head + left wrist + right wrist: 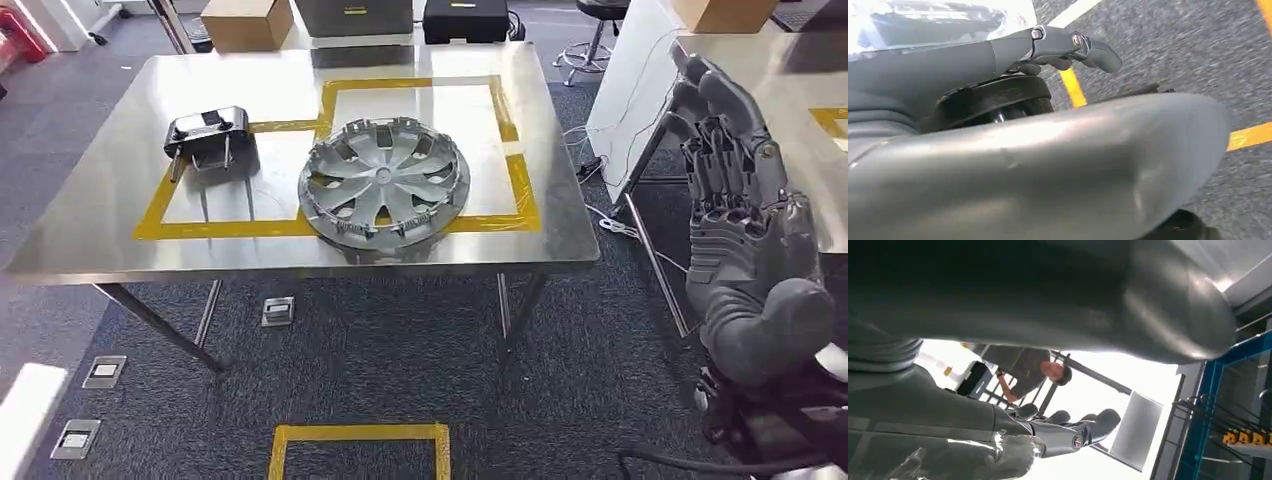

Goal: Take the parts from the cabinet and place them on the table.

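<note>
Left hand (1068,47): fingers extended over the carpet, nothing in it. On the steel table (90,215): black bracket part (207,135) at the left edge of the yellow tape frame (520,175), hubcap (384,189) just right of it, overlapping the frame's front line. Right hand (745,210): raised beside the table, fingers straight and apart, empty.

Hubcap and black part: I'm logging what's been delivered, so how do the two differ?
The hubcap is silver, round and flat with spokes; the black part is dark, boxy and smaller. The hubcap overlaps the yellow tape's near line; the black part sits at its far left corner. Both rest on the table, untouched by either hand.
</note>
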Motion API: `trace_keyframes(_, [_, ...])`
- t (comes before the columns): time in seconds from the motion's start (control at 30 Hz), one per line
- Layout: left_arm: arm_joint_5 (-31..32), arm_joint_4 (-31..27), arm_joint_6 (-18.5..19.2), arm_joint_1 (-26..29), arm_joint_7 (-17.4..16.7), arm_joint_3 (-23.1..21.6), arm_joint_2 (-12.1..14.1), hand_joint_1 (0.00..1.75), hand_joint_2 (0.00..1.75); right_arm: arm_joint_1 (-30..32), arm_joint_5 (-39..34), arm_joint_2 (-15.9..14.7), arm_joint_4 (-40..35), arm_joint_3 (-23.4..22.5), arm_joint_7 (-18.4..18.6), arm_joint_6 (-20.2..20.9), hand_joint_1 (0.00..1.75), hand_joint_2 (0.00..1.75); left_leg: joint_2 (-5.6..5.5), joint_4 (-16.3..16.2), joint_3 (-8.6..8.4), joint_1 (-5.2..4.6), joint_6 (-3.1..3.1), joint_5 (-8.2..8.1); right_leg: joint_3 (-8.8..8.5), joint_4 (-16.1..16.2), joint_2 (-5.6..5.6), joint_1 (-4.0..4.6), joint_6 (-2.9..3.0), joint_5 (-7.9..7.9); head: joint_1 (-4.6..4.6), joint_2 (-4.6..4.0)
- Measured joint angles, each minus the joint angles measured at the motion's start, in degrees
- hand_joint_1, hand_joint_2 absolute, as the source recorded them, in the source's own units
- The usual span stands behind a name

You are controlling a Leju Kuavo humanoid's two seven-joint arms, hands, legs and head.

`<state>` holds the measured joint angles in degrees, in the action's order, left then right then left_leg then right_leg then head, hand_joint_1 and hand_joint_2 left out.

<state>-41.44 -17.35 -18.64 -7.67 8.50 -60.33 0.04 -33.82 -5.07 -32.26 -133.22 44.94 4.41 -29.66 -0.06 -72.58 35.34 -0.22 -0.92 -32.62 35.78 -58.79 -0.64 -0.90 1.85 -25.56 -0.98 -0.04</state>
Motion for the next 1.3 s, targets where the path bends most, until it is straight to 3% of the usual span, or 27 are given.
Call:
trace_keyframes(0.07, [0.0, 0.0, 0.1, 0.1, 0.0, 0.0, 0.0, 0.00, 0.00, 0.0, 0.0, 0.0, 0.0, -0.1, 0.0, -0.1, 0.00, 0.00, -0.01, 9.3, -6.42, -0.06, 0.83, 2.86, 1.13, -0.1, 0.09, 0.12, -0.24, 1.06, -0.11, 0.00])
trace_keyframes(0.1, [0.0, 0.0, 0.1, 0.0, -0.1, 0.0, 0.0, 0.00, 0.00, 0.0, 0.0, 0.0, 0.0, -0.1, 0.0, -0.1, 0.00, 0.00, -0.03, 13.8, -8.96, -0.28, 1.25, 1.16, 1.40, -0.1, 0.09, 0.23, -0.56, 1.48, -0.15, 0.00])
trace_keyframes(0.13, [0.0, 0.0, 0.2, 0.0, -0.1, 0.0, 0.0, 0.00, 0.00, 0.0, 0.0, -0.1, 0.0, -0.2, 0.0, -0.1, 0.00, 0.00, -0.03, 16.3, -10.16, -0.44, 1.36, 0.58, 1.53, -0.1, 0.01, 0.19, -0.94, 2.04, -0.02, 0.00])
trace_keyframes(0.23, [0.0, 0.0, 0.3, 0.2, -0.1, 0.0, -0.2, 0.00, 0.00, 0.1, 0.1, -0.1, 0.0, -0.3, 0.0, -0.2, 0.00, 0.00, 0.01, 16.5, -8.76, -0.97, 2.27, 1.99, 1.42, 1.0, -0.19, -0.14, -2.26, 3.88, -0.04, 0.00])
trace_keyframes(0.27, [0.0, 0.0, 0.3, 0.3, -0.1, 0.0, -0.2, 0.00, 0.00, 0.1, 0.1, -0.2, 0.0, -0.4, 0.0, -0.2, 0.00, 0.00, 0.27, 17.2, -8.41, -0.39, 2.55, 3.05, 1.82, 0.7, 0.04, -0.32, -2.46, 3.11, -0.15, 0.00])
trace_keyframes(0.3, [-0.1, 0.0, 0.3, 0.2, -0.1, 0.0, -0.2, 0.00, 0.00, 0.1, 0.1, -0.3, 0.0, -0.5, 0.1, -0.2, 0.00, 0.00, 0.33, 17.2, -7.76, -0.47, 3.00, 3.70, 2.49, -0.7, 0.22, -0.22, -2.59, 0.17, 0.08, 0.00])
trace_keyframes(0.37, [-0.1, -0.1, 0.3, 0.2, -0.1, 0.0, -0.3, 0.00, 0.00, 0.2, 0.2, -0.5, 0.0, -0.5, 0.2, -0.2, 0.00, 0.00, 0.36, 17.1, -6.02, -0.52, 3.34, 5.00, 4.31, -8.6, 0.22, -0.26, -2.83, -7.39, 0.90, 0.00])
trace_keyframes(0.4, [-0.1, 0.0, 0.3, 0.2, -0.1, 0.0, -0.3, 0.00, 0.00, 0.3, 0.2, -0.5, 0.0, -0.5, 0.2, -0.2, 0.00, 0.00, 0.36, 17.1, -5.10, -0.61, 3.43, 5.66, 5.03, -12.8, 0.23, -0.24, -2.97, -9.50, 0.98, 0.00])
trace_keyframes(0.43, [-0.1, 0.0, 0.3, 0.2, -0.1, 0.0, -0.3, 0.00, 0.00, 0.3, 0.2, -0.5, 0.0, -0.5, 0.2, -0.2, 0.00, 0.00, 0.38, 17.0, -4.59, -0.69, 3.43, 6.39, 5.27, -16.1, 0.22, -0.24, -3.03, -9.72, 1.09, 0.00])
trace_keyframes(0.5, [-0.1, 0.0, 0.3, 0.2, -0.1, 0.0, -0.4, 0.00, 0.00, 0.4, 0.2, -0.5, 0.0, -0.5, 0.2, -0.2, 0.00, 0.00, 0.40, 16.5, -2.48, -0.84, 3.36, 7.68, 2.94, -15.7, 0.23, -0.21, -2.88, -5.65, 1.24, 0.00])
trace_keyframes(0.53, [-0.2, 0.0, 0.3, 0.1, -0.1, 0.0, -0.4, 0.00, 0.00, 0.4, 0.2, -0.5, 0.0, -0.5, 0.2, -0.1, 0.00, 0.00, 0.40, 16.1, -1.49, -0.89, 3.31, 8.12, 0.39, -12.6, 0.22, -0.13, -2.64, -3.56, 1.27, 0.00])
trace_keyframes(0.57, [-0.4, -0.1, 0.3, 0.1, 0.0, 0.0, -0.4, 0.00, 0.00, 0.4, 0.2, -0.5, 0.0, -0.5, 0.2, -0.1, 0.00, 0.00, 0.37, 15.8, -0.65, -0.93, 3.19, 8.56, -3.27, -7.5, 0.22, 0.03, -2.19, -2.75, 1.31, 0.00])
trace_keyframes(0.6, [-0.6, -0.1, 0.2, 0.0, 0.0, 0.0, -0.4, 0.00, 0.00, 0.3, 0.2, -0.5, 0.0, -0.6, 0.2, 0.0, 0.00, 0.00, 0.36, 15.4, -0.05, -0.93, 3.01, 8.88, -6.94, -2.0, 0.17, 0.32, -1.62, -4.38, 1.33, 0.00])
trace_keyframes(0.63, [-0.7, -0.1, 0.1, -0.2, 0.0, 0.0, -0.4, 0.00, 0.00, 0.2, 0.3, -0.5, 0.0, -0.7, 0.2, 0.0, 0.00, 0.00, 0.28, 15.0, 0.38, -1.20, 2.74, 9.25, -9.27, 2.1, 0.11, 0.42, -1.42, -5.85, 1.25, 0.00])
trace_keyframes(0.73, [-0.8, -0.1, 0.0, -0.2, 0.0, 0.0, -0.3, 0.00, 0.00, 0.2, 0.4, -0.5, 0.0, -0.8, 0.2, 0.1, 0.00, 0.00, 0.32, 15.2, 0.93, -0.84, 1.75, 10.86, -8.46, 2.5, 0.17, 0.89, -0.86, -5.33, 1.20, 0.00])
trace_keyframes(0.77, [-0.9, -0.1, 0.0, -0.2, 0.0, 0.0, -0.2, 0.00, 0.00, 0.1, 0.4, -0.5, 0.0, -0.9, 0.2, 0.2, 0.00, 0.00, 0.14, 15.1, 1.19, -0.89, 1.45, 10.76, -8.10, 2.9, -0.09, 0.20, -0.49, -4.50, 1.36, 0.00])
trace_keyframes(0.8, [-0.9, -0.1, 0.0, -0.1, 0.0, 0.0, -0.2, 0.00, 0.00, 0.1, 0.4, -0.5, 0.0, -0.9, 0.2, 0.2, 0.00, 0.00, 0.02, 14.1, 1.70, -0.80, 0.76, 8.39, -7.60, 2.9, -0.11, 0.17, -0.32, -3.82, 1.23, 0.00])
trace_keyframes(0.87, [-0.9, -0.1, -0.1, -0.2, 0.0, 0.0, -0.2, 0.00, 0.00, 0.1, 0.4, -0.5, 0.0, -0.9, 0.4, 0.2, 0.00, 0.00, 0.03, 7.3, 3.20, -0.23, -0.15, 1.05, -6.09, 2.7, -0.26, 0.09, 0.11, -2.68, 0.81, 0.00])
trace_keyframes(0.9, [-0.9, -0.1, -0.1, -0.3, 0.0, 0.0, -0.1, 0.00, 0.00, 0.1, 0.4, -0.5, 0.0, -0.8, 0.4, 0.3, 0.00, 0.00, 0.04, 3.2, 3.83, 0.01, -0.47, -1.45, -5.29, 2.6, -0.27, 0.06, 0.07, -2.09, 0.79, 0.00])
trace_keyframes(0.93, [-1.0, -0.1, -0.2, -0.3, -0.2, 0.0, -0.1, 0.00, 0.00, 0.1, 0.4, -0.5, 0.0, -0.8, 0.4, 0.4, 0.00, 0.00, 0.04, -0.2, 4.09, 0.15, -0.72, -2.40, -4.35, 2.4, -0.26, 0.03, -0.02, -1.51, 0.70, 0.00])
trace_keyframes(0.97, [-1.0, -0.1, -0.3, -0.3, -0.3, 0.0, 0.0, 0.00, 0.00, 0.2, 0.4, -0.5, 0.0, -0.8, 0.4, 0.3, 0.00, 0.00, 0.04, -1.7, 3.60, 0.31, -0.91, -1.41, -3.31, 2.2, -0.22, -0.05, -0.17, -0.92, 0.63, 0.00])
trace_keyframes(1.03, [-1.0, -0.1, -0.6, -0.2, -0.4, 0.0, 0.0, 0.00, 0.00, 0.2, 0.4, -0.5, 0.0, -0.8, 0.5, 0.4, 0.00, 0.00, 0.04, 1.5, -0.17, 0.62, -1.08, 3.13, -1.14, 1.5, -0.18, -0.20, -0.62, 0.16, 0.55, 0.00])
trace_keyframes(1.07, [-1.0, -0.1, -0.6, -0.2, -0.5, 0.0, 0.0, 0.00, 0.00, 0.2, 0.4, -0.5, 0.0, -0.9, 0.5, 0.4, 0.00, 0.00, 0.04, 5.8, -3.41, 0.73, -1.04, 4.55, -0.20, 1.0, -0.15, -0.30, -0.87, 0.61, 0.50, 0.00])
trace_keyframes(1.13, [-1.1, -0.1, -0.6, -0.2, -0.6, 0.0, -0.2, 0.00, 0.00, 0.2, 0.4, -0.5, 0.0, -0.9, 0.5, 0.4, 0.00, 0.00, -0.04, 14.8, -9.13, 0.53, -0.66, 1.57, 0.77, 0.4, -0.10, -0.17, -1.60, 1.29, 0.26, 0.00])
trace_keyframes(1.17, [-1.1, -0.1, -0.5, -0.3, -0.7, 0.0, -0.2, 0.00, 0.00, 0.1, 0.5, -0.5, 0.0, -0.9, 0.6, 0.5, 0.00, 0.00, -0.12, 15.9, -9.30, 0.34, -0.01, 0.99, 0.87, 0.5, -0.21, -0.20, -2.00, 1.78, 0.37, 0.00])
trace_keyframes(1.27, [-1.1, -0.2, -0.5, 0.0, -0.7, 0.0, -0.4, 0.00, 0.00, 0.1, 0.5, -0.6, 0.0, -0.9, 0.6, 0.5, 0.00, 0.00, 0.02, 16.3, -7.94, 0.07, 1.66, 2.57, 0.99, 1.3, -0.29, -0.54, -3.28, 3.32, 0.46, 0.00])
trace_keyframes(1.3, [-1.1, -0.2, -0.5, -0.1, -0.8, 0.0, -0.4, 0.00, 0.00, 0.1, 0.5, -0.6, 0.0, -1.0, 0.6, 0.5, 0.00, 0.00, 0.37, 16.4, -7.37, 0.25, 2.11, 3.29, 1.55, 0.5, -0.02, -0.70, -3.46, 1.37, 0.46, 0.00])
